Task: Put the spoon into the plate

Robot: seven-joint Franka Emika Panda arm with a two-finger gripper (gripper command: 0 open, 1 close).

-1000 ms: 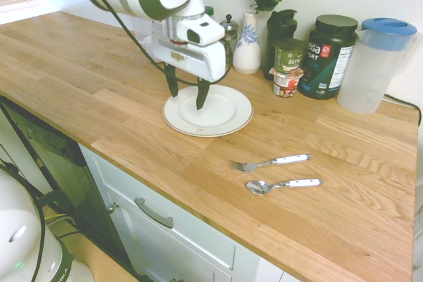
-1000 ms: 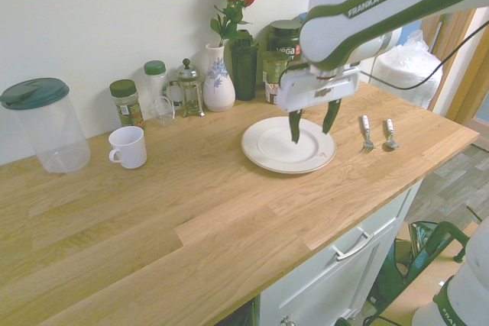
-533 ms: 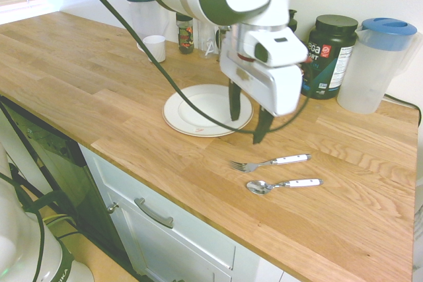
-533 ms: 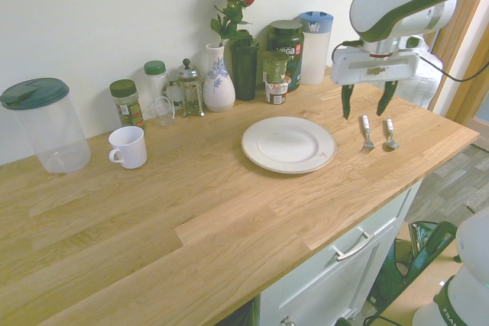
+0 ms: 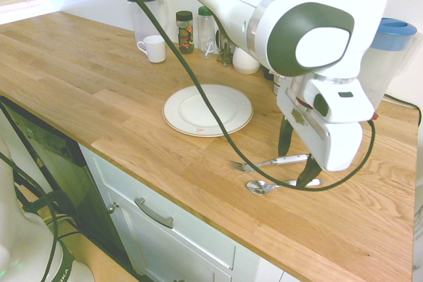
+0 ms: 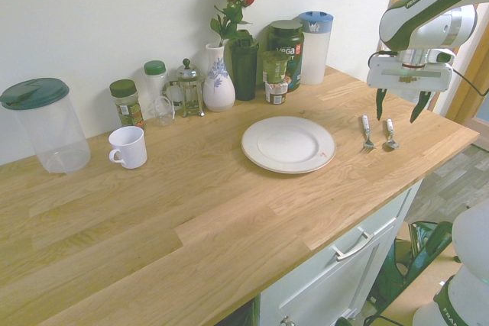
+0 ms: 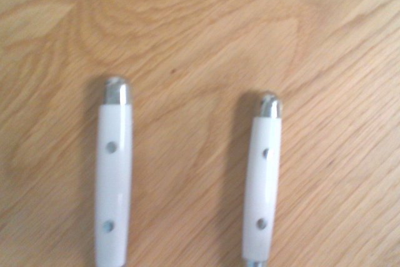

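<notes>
The spoon (image 5: 281, 184) lies on the wooden counter near its front edge, bowl towards the plate's side, white handle pointing away. Beside it lies a white-handled fork (image 5: 268, 162), parallel and a little closer to the plate. The white plate (image 5: 208, 110) sits bare further along the counter. My gripper (image 5: 296, 164) hangs open just above the handle ends of both utensils, holding nothing. From the other side, the gripper (image 6: 398, 107) hovers behind the spoon (image 6: 390, 134) and the plate (image 6: 288, 144) lies to their left. The wrist view shows two white handles (image 7: 112, 179); which is the spoon's I cannot tell.
Along the back wall stand a vase with roses (image 6: 219, 82), dark jars (image 6: 285, 47), a blue-lidded pitcher (image 6: 314, 47), a French press (image 6: 187, 89), a white mug (image 6: 127, 146) and a clear lidded container (image 6: 44, 124). The counter's end edge is close behind the utensils.
The arm has swung from above the plate across the counter to the fork and spoon. The fingers have stayed open. Plate and utensils have not moved.
</notes>
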